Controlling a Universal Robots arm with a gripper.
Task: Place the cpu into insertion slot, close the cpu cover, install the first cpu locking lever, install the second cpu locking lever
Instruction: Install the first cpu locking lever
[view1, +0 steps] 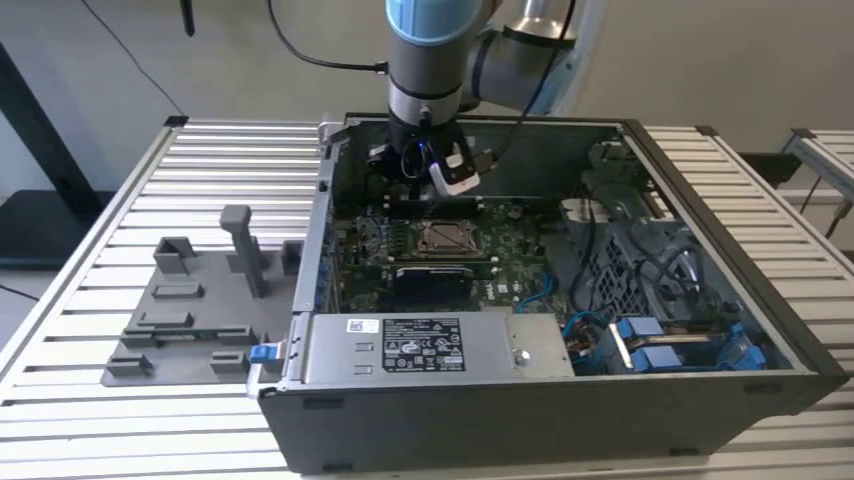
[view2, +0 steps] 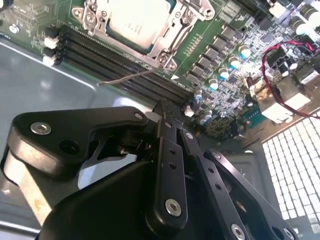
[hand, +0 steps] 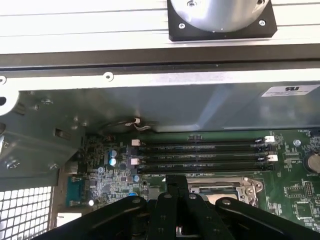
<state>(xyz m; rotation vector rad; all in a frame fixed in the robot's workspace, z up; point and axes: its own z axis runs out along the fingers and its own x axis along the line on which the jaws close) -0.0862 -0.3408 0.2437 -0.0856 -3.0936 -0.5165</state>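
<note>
Your cpu (view2: 134, 20) already lies flat in the insertion slot (view1: 442, 237), silver face up, so the seating step looks done. The cpu cover (view2: 167, 44) is folded down around it, with its silvery frame on the chip's edges and the face left bare, which is how it should sit for the levers to clamp it. In the second wrist view a thin wire lever (view2: 125, 77) juts out from the socket corner across the black memory slots (view2: 115, 62). You can judge from this that at least this lever is not hooked down yet. The gripper (view2: 167, 111) hovers just beside the socket, on the memory-slot side, with its tip near the lever's root. The pictures show no contact with the lever or cover. Its fingers are pressed together with nothing between them, probably so the narrow tip can work as a pusher. All of this sits inside the open computer case (view1: 534, 420) on the slatted table (view1: 227, 170).
</note>
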